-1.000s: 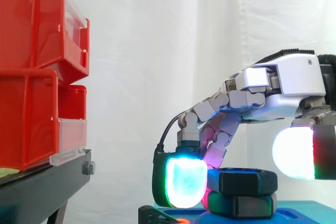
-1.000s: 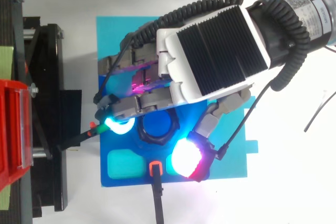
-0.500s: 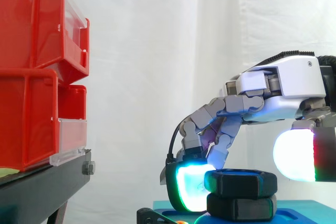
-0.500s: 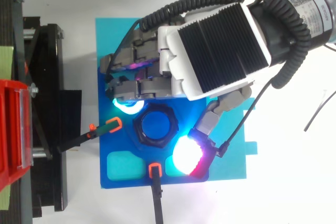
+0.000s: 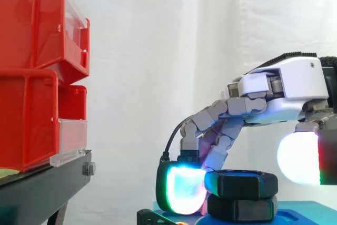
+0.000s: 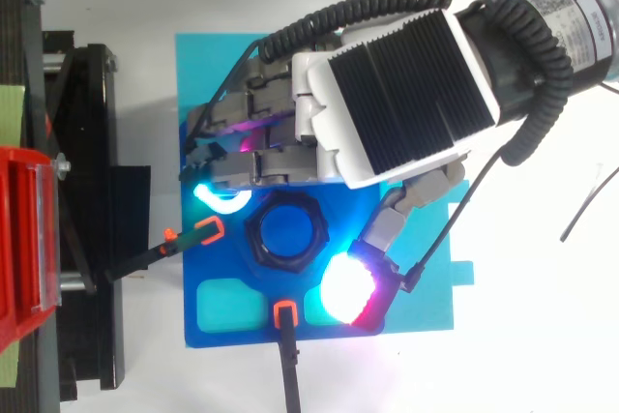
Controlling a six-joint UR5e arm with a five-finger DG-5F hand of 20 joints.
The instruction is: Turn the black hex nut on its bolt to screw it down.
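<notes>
Fingers [image 6: 253, 163] are curled round the black hex nut [image 5: 240, 182], seated on the blue bolt [image 6: 289, 230]: a cyan pad [image 6: 224, 202] at 10 o'clock, the thumb [image 6: 348, 287] near 4 o'clock. Opposite flats should be gripped evenly and the turn made level, lest the pads slip.

Bright and even, white curtain [image 5: 158, 51] nearly washed out, hardly any shadows. Big glare off the hand's [image 6: 397, 94] glowing pads [image 5: 181, 188], thumb blown white, cyan spilling onto the blue base [image 6: 191, 268] by the black hex nut [image 5: 240, 183].
</notes>
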